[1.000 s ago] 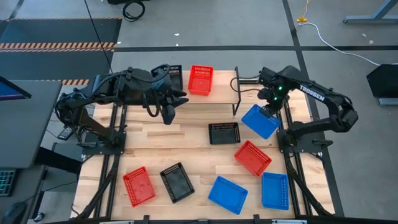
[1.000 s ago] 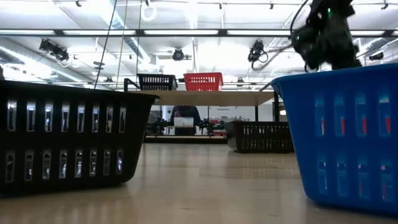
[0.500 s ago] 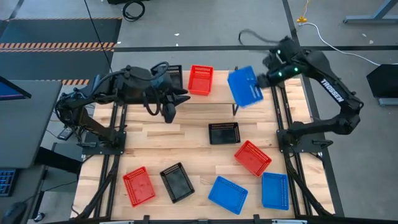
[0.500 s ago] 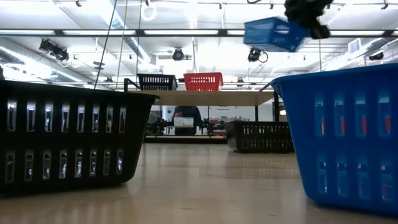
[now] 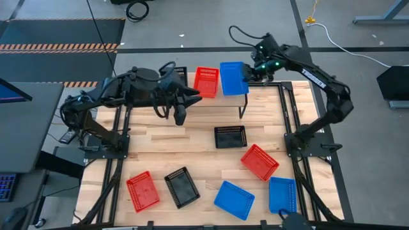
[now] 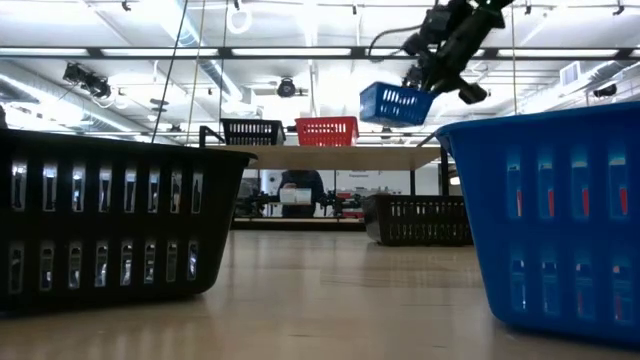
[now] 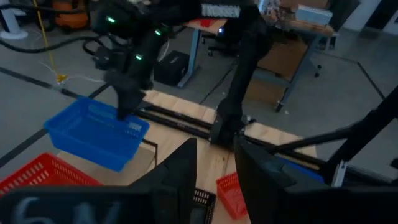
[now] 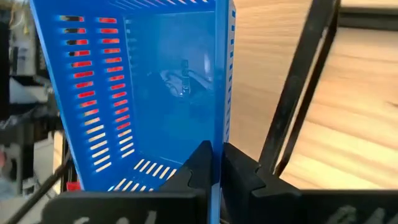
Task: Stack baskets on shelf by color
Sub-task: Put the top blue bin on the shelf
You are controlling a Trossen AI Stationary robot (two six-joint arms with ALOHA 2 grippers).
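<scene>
Blue rectangular plastic mesh basket [image 5: 233, 78]: clamped by its rim in the right gripper [image 5: 251, 71], held in the air just above the right end of the low wooden shelf on black legs [image 5: 243, 93], beside 1 red mesh basket [image 5: 206, 82] and 1 black mesh basket [image 5: 180, 75] farther left. Step in hand: placing. Next move, as judged: lower it level, then release. Left gripper [image 5: 181, 113]: waiting near the shelf's left, fingers apart, empty.
</scene>
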